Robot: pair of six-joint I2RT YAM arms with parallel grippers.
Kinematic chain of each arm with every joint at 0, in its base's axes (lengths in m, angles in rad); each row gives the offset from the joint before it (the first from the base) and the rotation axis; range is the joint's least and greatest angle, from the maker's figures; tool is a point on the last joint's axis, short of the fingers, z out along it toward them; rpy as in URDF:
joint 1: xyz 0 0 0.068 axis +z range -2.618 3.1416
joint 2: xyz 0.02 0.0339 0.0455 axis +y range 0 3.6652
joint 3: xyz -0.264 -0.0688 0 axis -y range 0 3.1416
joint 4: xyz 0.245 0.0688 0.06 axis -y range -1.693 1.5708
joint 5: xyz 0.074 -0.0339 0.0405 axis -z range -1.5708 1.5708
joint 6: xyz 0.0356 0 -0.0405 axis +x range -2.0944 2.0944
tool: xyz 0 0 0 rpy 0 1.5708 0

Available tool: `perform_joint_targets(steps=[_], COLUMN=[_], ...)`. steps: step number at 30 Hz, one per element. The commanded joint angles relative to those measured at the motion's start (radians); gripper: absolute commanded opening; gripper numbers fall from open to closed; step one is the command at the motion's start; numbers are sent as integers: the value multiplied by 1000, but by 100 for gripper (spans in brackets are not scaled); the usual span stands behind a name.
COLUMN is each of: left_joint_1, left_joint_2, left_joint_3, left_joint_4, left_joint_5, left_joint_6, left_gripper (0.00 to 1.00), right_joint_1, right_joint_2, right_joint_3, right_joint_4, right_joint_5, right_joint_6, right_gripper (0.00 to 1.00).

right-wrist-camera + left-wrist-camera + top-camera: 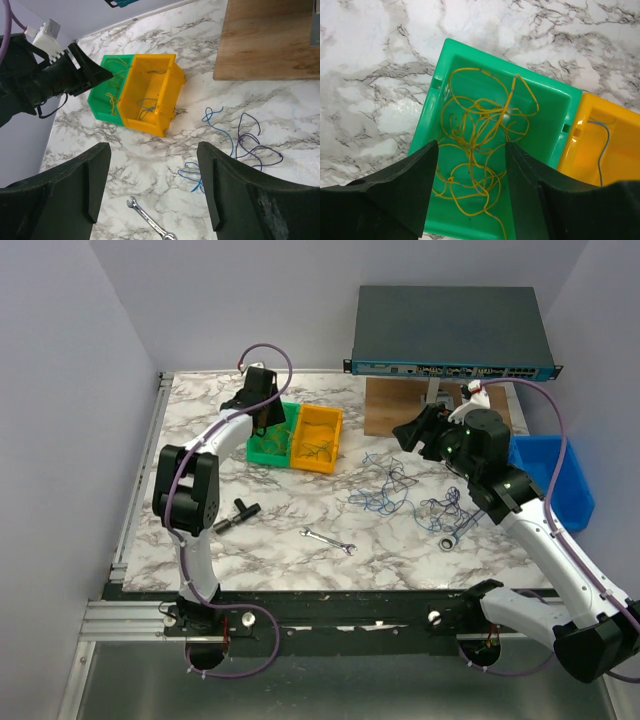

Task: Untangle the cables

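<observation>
A loose tangle of thin blue and purple cables (pixel 392 486) lies on the marble table right of centre, with a second small clump (pixel 438 510) nearby; it also shows in the right wrist view (pixel 222 131). Yellow cables (pixel 482 132) lie coiled in a green bin (pixel 547 107). A thin grey-blue wire (pixel 603 145) lies in the yellow bin (pixel 318 438). My left gripper (pixel 266 420) hangs open and empty above the green bin (pixel 262 443); in the left wrist view the left gripper (pixel 471 150) holds nothing. My right gripper (pixel 408 430) is open and empty above the table, behind the blue tangle; the right wrist view shows the right gripper (pixel 152 152) over the marble table.
A silver wrench (pixel 328 541) lies near the front centre, and it shows in the right wrist view (pixel 150 222). A second wrench (pixel 458 532) lies by the right arm. A black tool (pixel 238 512) lies at the left. A blue bin (pixel 558 480) stands at the right, and a network switch (pixel 450 335) on a wooden block (pixel 395 408) at the back.
</observation>
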Motion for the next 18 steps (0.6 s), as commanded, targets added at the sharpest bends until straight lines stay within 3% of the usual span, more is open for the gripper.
perform_joint_targets(steps=[1, 8, 13, 18], left_joint_1=[12, 26, 26, 11], left_joint_2=[-101, -217, -229, -261], left_joint_3=[-12, -71, -13, -81], left_joint_4=[-79, -101, -199, -213], left_joint_5=[133, 242, 316, 388], left_joint_6=[-18, -17, 2, -11], left_gripper=[58, 59, 59, 61], right_joint_1=[4, 4, 4, 4], right_joint_2=[4, 3, -7, -7], right_joint_3=[-2, 6, 0, -1], right_joint_4=[13, -11, -28, -38], right_joint_5=[19, 19, 21, 17], right_joint_6=[-8, -10, -13, -14], right_gripper=[77, 77, 77, 77])
